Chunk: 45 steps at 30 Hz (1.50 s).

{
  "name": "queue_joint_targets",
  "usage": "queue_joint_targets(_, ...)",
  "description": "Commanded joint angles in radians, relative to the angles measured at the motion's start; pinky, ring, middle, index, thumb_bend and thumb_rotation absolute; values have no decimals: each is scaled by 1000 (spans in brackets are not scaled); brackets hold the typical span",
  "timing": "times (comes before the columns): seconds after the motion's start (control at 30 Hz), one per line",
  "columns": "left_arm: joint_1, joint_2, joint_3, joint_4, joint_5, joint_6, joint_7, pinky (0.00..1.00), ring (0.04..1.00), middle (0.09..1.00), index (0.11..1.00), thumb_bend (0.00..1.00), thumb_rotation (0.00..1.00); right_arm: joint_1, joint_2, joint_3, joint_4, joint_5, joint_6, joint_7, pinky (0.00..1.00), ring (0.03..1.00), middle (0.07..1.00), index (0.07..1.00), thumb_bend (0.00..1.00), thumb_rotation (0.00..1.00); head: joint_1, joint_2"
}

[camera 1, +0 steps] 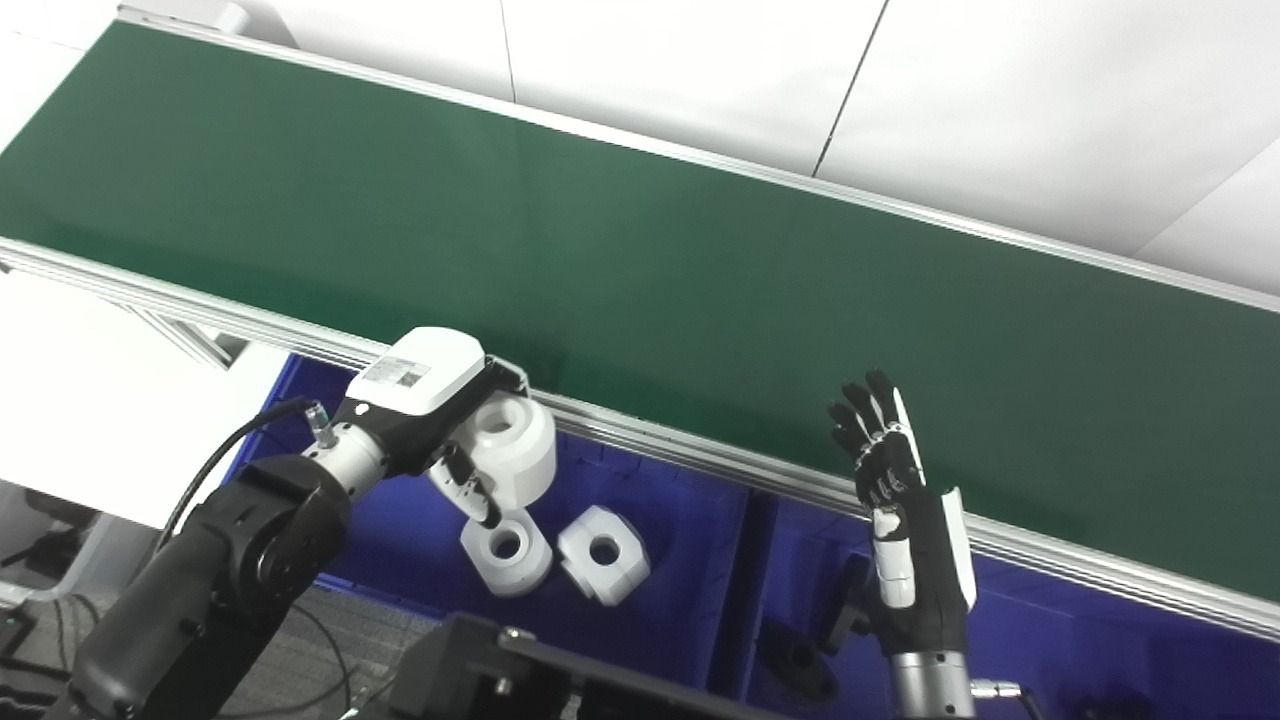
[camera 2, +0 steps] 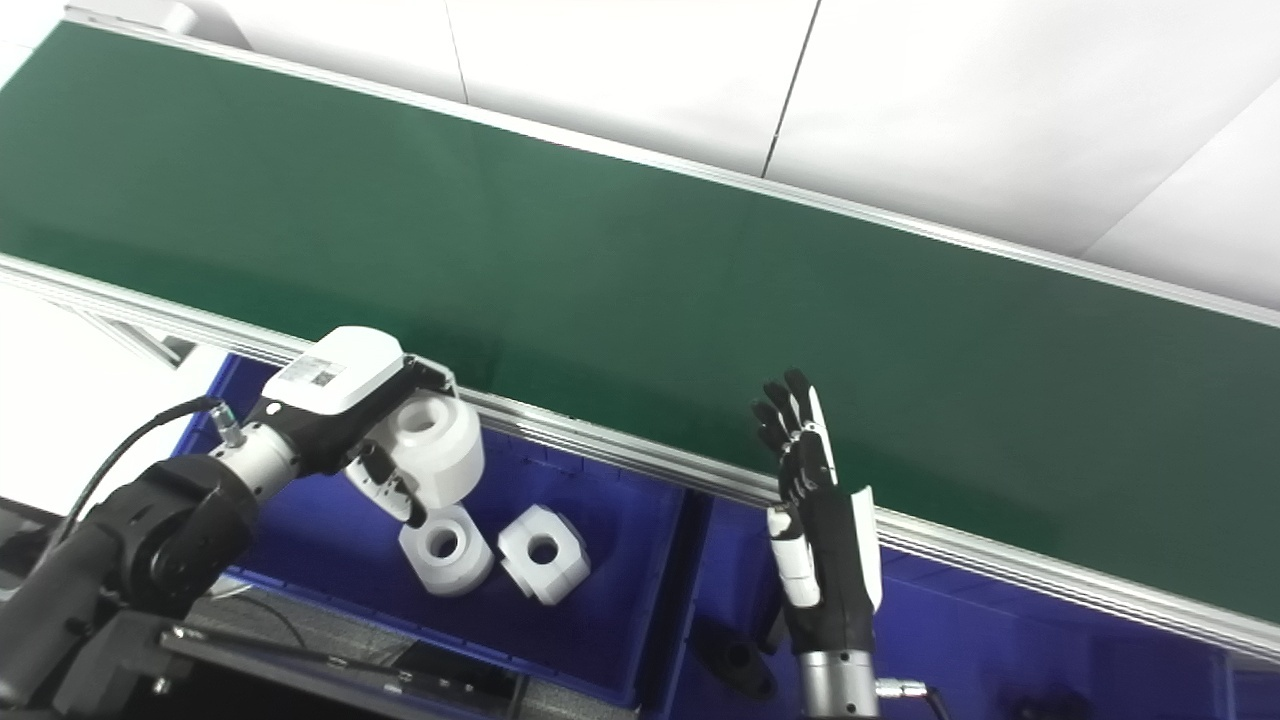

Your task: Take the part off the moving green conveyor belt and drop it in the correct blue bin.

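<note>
My left hand [camera 1: 440, 405] is shut on a white round part with a centre hole [camera 1: 510, 445] and holds it above the left blue bin [camera 1: 690, 560], just below the belt's near rail. Two white parts lie in that bin: a round one [camera 1: 506, 552] and a blocky one [camera 1: 603, 555]. The green conveyor belt [camera 1: 600, 250] carries no part in view. My right hand [camera 1: 900, 500] is open, fingers up, in front of the belt's near rail, over the right blue bin [camera 1: 1100, 640].
A dark part [camera 1: 800, 665] lies in the right bin near the divider. The aluminium rail [camera 1: 700, 455] runs along the belt's near edge. A black frame [camera 1: 520, 670] crosses the bottom. White wall panels stand beyond the belt.
</note>
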Motion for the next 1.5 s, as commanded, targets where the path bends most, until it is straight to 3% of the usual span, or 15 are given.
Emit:
queue_joint_targets(0.0,-14,17,24,-33,58,36,-19,297,381,430,527,515,0,10,8,-1,-8,-7,-51,4,912,906,936,979,827,959,-1,0)
queue_joint_targets(0.2,-21,48,53,-42,101,68,-120,340,425,448,524,517,0,20,16,-4,-2,-18,-54,-1,904,901,925,965,841,954,-12,-5)
queue_joint_targets(0.47,6,49,135,-45,90,91,-106,325,398,439,531,516,0,15,15,-5,2,-10,-66,10,903,901,932,975,831,958,-13,-12)
queue_joint_targets(0.53,11,47,159,-78,98,111,-131,301,378,430,530,518,0,13,15,-9,2,-8,-63,12,900,900,933,977,833,960,-11,-15)
queue_joint_targets(0.67,12,43,181,-155,120,146,-215,383,477,518,504,522,38,6,11,-19,7,-3,-60,16,894,900,935,979,836,964,1,-17)
queue_joint_targets(0.8,7,34,192,-220,123,162,-280,413,508,578,495,521,77,-3,12,-25,8,3,-58,18,892,898,937,981,829,958,3,-14)
queue_joint_targets(0.83,6,32,194,-229,124,161,-289,419,517,590,568,801,184,-6,13,-26,10,4,-57,17,890,899,935,981,828,958,2,-13)
queue_joint_targets(0.9,5,37,195,-241,123,142,-292,446,543,618,615,955,263,-10,16,-28,14,5,-56,15,884,894,933,981,827,956,2,-15)
queue_joint_targets(0.93,6,43,195,-248,122,131,-296,449,545,619,618,964,268,-12,16,-28,15,5,-55,16,883,894,932,981,827,956,2,-15)
queue_joint_targets(1.07,16,61,199,-285,134,114,-341,725,750,770,754,1000,451,-12,14,-29,10,9,-52,18,889,895,933,983,818,955,7,-12)
queue_joint_targets(1.2,24,68,200,-347,198,101,-455,932,915,931,904,1000,599,-11,13,-29,8,15,-51,21,892,893,935,983,821,946,15,-11)
queue_joint_targets(1.27,24,65,201,-367,222,90,-501,957,933,949,924,1000,616,-10,14,-28,8,18,-49,22,894,894,934,982,821,944,14,-12)
queue_joint_targets(1.47,33,48,215,-376,236,55,-538,1000,970,981,980,1000,627,-7,19,-26,1,19,-46,26,896,893,934,982,825,941,9,-11)
